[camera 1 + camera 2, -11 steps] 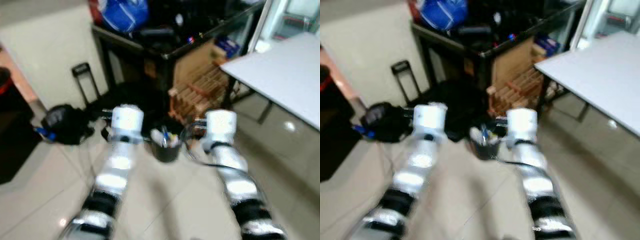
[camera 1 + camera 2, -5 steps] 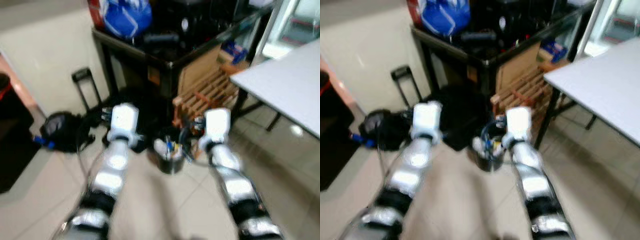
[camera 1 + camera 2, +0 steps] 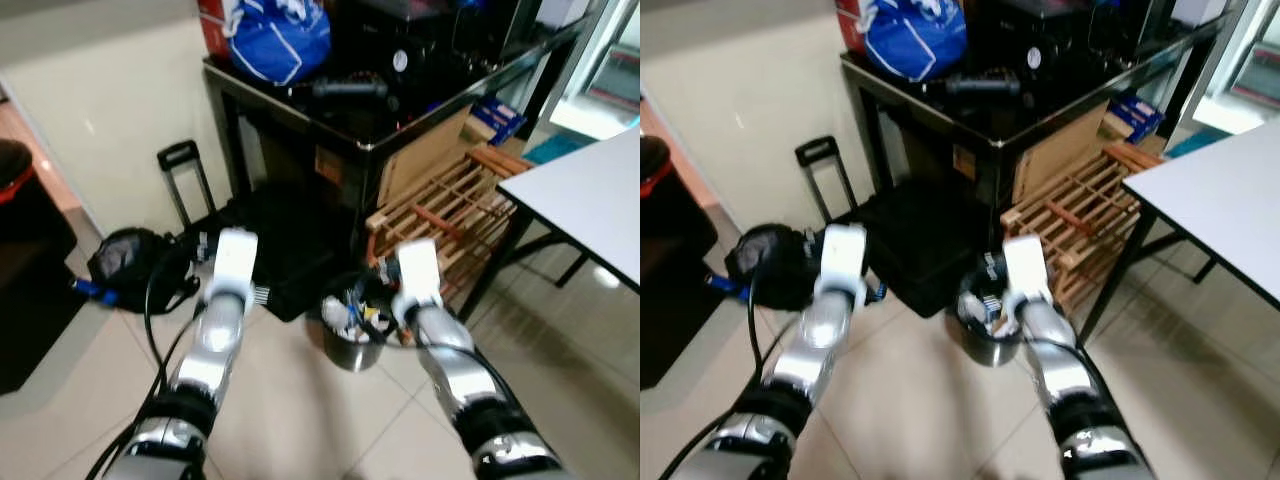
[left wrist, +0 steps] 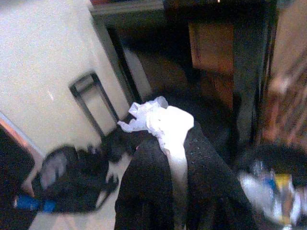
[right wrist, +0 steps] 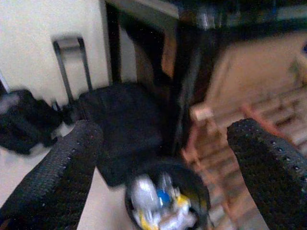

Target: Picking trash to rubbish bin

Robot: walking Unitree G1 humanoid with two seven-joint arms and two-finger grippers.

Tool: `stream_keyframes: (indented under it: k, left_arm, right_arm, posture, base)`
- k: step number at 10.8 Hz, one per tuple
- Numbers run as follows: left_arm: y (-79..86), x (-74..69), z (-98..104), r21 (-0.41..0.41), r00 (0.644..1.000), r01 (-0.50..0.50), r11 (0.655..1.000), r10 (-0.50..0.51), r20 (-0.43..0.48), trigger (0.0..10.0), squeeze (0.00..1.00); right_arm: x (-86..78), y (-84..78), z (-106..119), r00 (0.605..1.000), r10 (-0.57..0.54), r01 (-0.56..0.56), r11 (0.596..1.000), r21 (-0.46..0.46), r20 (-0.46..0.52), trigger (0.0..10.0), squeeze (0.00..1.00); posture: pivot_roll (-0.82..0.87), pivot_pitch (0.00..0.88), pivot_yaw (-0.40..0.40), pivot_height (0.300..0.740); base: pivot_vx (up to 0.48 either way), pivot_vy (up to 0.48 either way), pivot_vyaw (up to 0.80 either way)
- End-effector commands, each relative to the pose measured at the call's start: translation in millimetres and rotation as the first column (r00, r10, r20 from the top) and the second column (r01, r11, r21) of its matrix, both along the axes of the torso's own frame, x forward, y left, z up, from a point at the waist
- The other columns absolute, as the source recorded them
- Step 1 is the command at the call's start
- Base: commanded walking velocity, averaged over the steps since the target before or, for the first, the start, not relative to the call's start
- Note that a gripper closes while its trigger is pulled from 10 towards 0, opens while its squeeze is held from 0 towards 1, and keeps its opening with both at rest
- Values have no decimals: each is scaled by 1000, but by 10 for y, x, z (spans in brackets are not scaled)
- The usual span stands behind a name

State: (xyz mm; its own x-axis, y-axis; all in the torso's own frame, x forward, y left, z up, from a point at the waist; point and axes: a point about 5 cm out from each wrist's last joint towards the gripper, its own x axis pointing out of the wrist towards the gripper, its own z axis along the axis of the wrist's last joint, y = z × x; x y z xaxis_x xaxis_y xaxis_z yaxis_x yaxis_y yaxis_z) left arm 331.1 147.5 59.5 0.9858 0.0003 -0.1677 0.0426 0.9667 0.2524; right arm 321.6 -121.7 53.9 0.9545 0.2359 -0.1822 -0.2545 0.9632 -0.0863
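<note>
A small round metal rubbish bin [image 3: 352,328] stands on the tiled floor, stuffed with wrappers and paper. It is just in front of my right wrist and slightly to its left. In the right wrist view the bin [image 5: 165,206] lies ahead, between the widely spread fingers of my open right gripper [image 5: 167,130]. My left gripper [image 4: 170,141] is shut on a crumpled white tissue [image 4: 163,122] that sticks out past the fingertips. It is held above the floor, to the left of the bin [image 4: 271,189].
A black table [image 3: 400,125] carrying a blue bag [image 3: 278,40] stands behind the bin. A wooden rack [image 3: 450,215] leans at its right. A black case [image 3: 290,255], a trolley handle [image 3: 185,180] and a black bag [image 3: 135,265] lie left. A white table [image 3: 590,195] juts in at right.
The whole view has shifted and sharpened as the camera closed in on the bin. Both arms have sunk a little, still outstretched, and the tissue stays in the left gripper.
</note>
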Motion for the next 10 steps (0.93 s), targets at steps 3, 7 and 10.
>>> stream_keyframes:
  k: [3,7,10]
  left_arm:
    - [146,-404,-624,62,958,28,998,-9,-287,10000,0]
    - [287,-848,-1023,42,890,-21,999,37,-454,10000,0]
    - [296,-975,-1107,-26,872,-12,1000,-2,-490,10000,0]
  right_arm:
    - [-406,-159,-654,951,-30,1,996,-92,-307,10000,0]
    - [-907,-471,-1101,818,-223,203,974,-97,-530,10000,0]
    - [-996,-747,-1144,710,-412,439,893,-99,-571,10000,0]
  posture:
    - [-21,70,34,740]
    - [-20,80,24,740]
    - [-17,78,16,740]
  base:
    - [386,0,0]
    - [344,0,0]
    - [284,0,0]
